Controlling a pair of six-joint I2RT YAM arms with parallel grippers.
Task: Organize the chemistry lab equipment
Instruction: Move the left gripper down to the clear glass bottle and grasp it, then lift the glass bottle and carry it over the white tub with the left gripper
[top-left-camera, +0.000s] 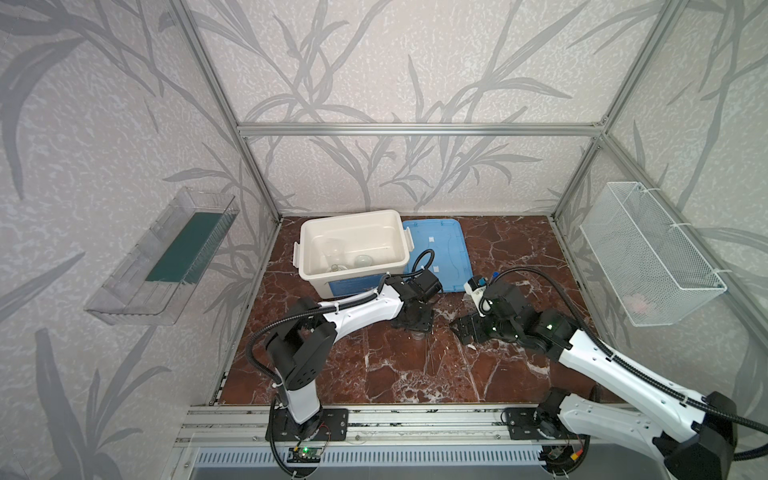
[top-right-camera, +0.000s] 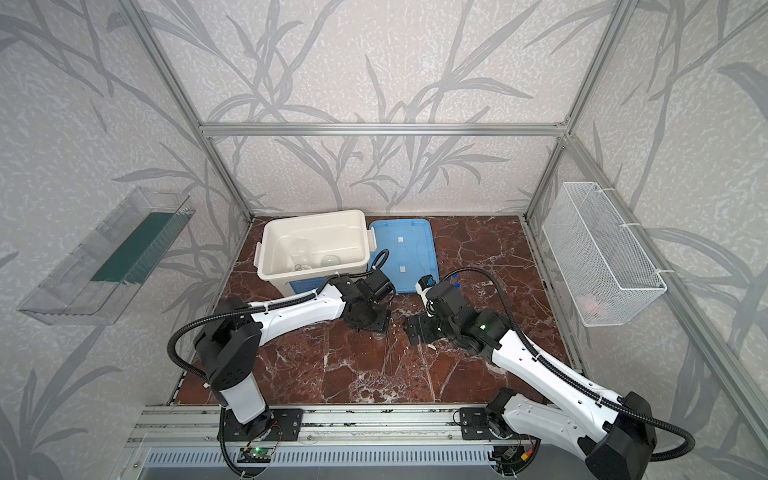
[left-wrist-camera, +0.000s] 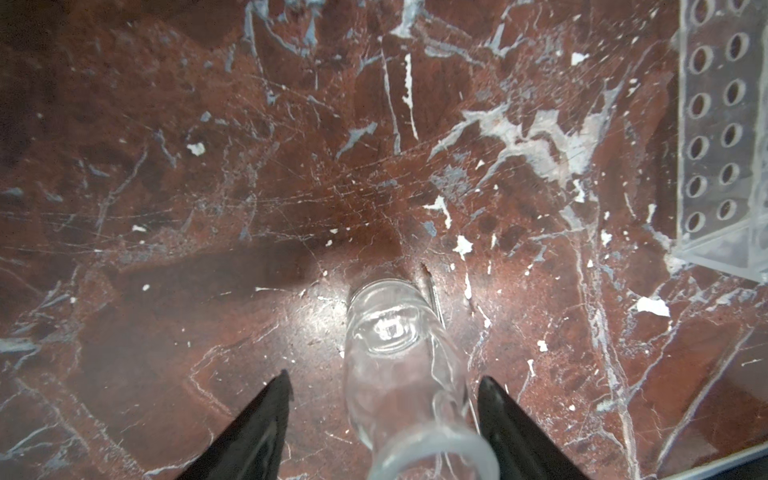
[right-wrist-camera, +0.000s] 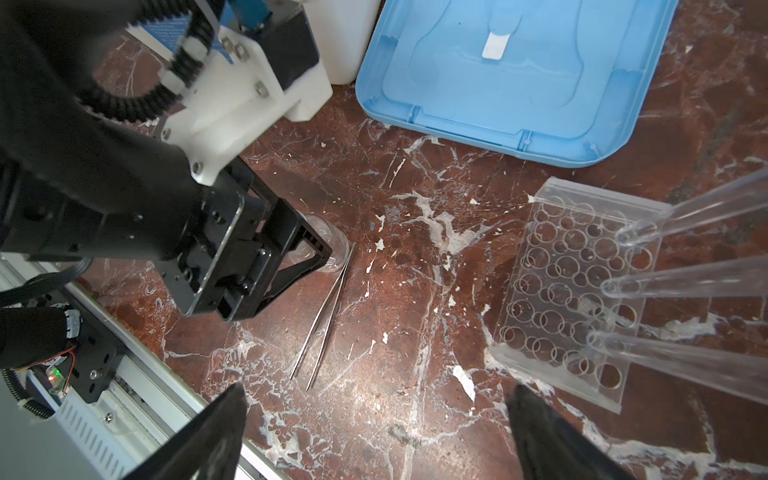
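A clear jar (left-wrist-camera: 399, 374) stands upright on the marble table. My left gripper (left-wrist-camera: 382, 395) is open, with one jaw on each side of the jar; a gap shows on one side. In a top view the left gripper (top-left-camera: 411, 324) hides most of the jar. Thin rods (right-wrist-camera: 328, 307) lie on the table with one end next to the jar (right-wrist-camera: 332, 245). A clear multi-hole rack (right-wrist-camera: 573, 299) holds three long clear tubes (right-wrist-camera: 685, 282). My right gripper (right-wrist-camera: 378, 399) hangs open and empty over bare table between the rods and the rack. Two glass vessels (top-left-camera: 349, 259) sit in the white tub.
The white tub (top-left-camera: 316, 232) stands at the back, with its blue lid (top-left-camera: 440, 249) flat beside it. A wire basket (top-left-camera: 648, 253) hangs on the right wall and a clear shelf (top-left-camera: 166, 253) on the left wall. The aluminium rail (top-left-camera: 415, 419) runs along the front.
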